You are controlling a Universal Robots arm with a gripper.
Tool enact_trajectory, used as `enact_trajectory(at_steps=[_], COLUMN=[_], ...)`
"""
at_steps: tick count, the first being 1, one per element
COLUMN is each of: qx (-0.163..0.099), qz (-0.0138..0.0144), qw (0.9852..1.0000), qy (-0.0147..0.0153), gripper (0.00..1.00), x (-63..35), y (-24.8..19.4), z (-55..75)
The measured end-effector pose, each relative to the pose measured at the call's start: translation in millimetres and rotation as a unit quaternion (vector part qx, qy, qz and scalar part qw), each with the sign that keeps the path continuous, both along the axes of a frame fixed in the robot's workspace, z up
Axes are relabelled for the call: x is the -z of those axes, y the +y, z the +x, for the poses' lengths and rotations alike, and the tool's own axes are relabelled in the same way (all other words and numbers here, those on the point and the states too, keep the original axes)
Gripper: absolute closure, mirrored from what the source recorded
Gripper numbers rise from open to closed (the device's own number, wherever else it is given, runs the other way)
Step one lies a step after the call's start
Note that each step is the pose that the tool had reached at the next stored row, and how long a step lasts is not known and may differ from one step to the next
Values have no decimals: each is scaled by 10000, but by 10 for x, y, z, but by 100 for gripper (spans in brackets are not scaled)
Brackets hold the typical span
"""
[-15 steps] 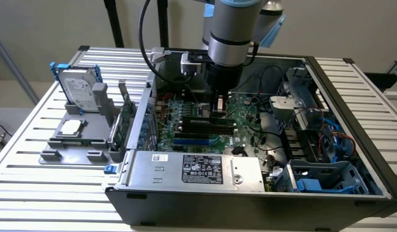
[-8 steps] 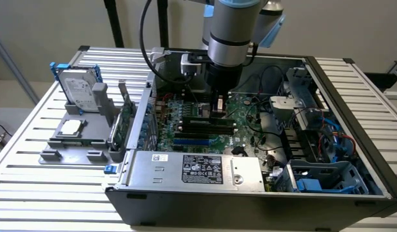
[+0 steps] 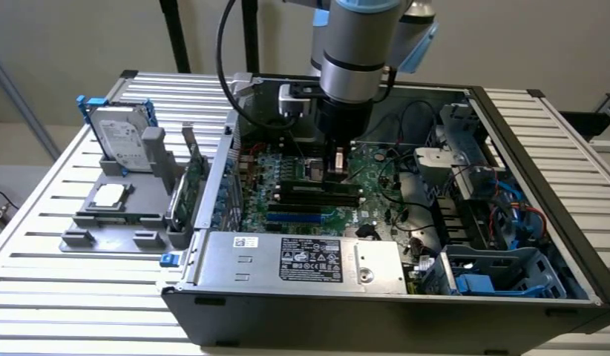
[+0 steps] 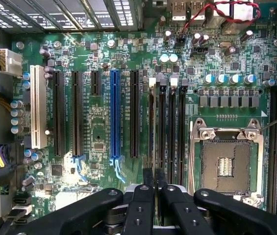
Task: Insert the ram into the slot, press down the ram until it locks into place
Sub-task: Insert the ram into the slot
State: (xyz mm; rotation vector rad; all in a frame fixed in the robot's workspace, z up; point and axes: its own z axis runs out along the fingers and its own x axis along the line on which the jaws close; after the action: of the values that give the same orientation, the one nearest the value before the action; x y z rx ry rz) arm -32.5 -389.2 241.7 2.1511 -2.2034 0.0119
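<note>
Two black fingers (image 4: 143, 208) of the claw (image 4: 154, 177) are drawn in narrow, with only a thin gap between them, right over one end of the ram stick (image 4: 152, 127). They do not pinch its edge, but I cannot tell whether they bear on it from above. In the exterior view the claw (image 3: 337, 170) is down inside the open computer case (image 3: 384, 319). The ram stick (image 3: 307, 169) stands on edge near the middle of the main board (image 3: 270, 215), running from the claw toward the exterior view's left.

I judge the stick is already set in its slot (image 4: 151, 84), the outermost of four black ones lying side by side, so the inserting looks done. Whether it is pressed home I cannot say. The end clips are too small to judge, so the locking may be what is left.

Just beside it, three more black slots (image 4: 172, 127) lie empty. A square metal socket (image 4: 225, 164) sits beyond them, and a blue slot (image 4: 114, 115) and a white slot (image 4: 38, 107) lie on the stick's other side. Red and black wires (image 4: 216, 12) loop at the board's edge, twisted together. Nothing lies across the slot. A silver power box (image 3: 305, 259) lies along the case's near edge, and a hard drive (image 3: 122, 141) stands on the table (image 3: 38, 297) outside the case.
</note>
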Motion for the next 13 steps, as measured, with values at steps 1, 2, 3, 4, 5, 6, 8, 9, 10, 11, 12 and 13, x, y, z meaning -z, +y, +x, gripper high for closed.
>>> enact_trajectory(at_steps=[1,2,3,4,5,6,8,9,10,11,12,13], qx=[-7,-13,-15,-17,-18,-19,-21,-22,-22,-23,-24,-24], qz=[-1,-1,-2,-3,-3,-3,-3,-3,-3,-4,-6,-6], qw=[10000,10000,10000,10000,10000,10000,10000,10000,10000,10000,10000,10000], qy=[0,0,0,1,2,5,8,9,10,12,14,15], gripper=[87,87,87,87,87,87,87,87,87,87,87,87], x=[2,6,10,15,21,29,46,53,59,60,61,62], y=[0,0,0,0,0,0,0,0,0,0,-1,0], z=[6,11,11,11,12,12,12,12,12,12,12,12])
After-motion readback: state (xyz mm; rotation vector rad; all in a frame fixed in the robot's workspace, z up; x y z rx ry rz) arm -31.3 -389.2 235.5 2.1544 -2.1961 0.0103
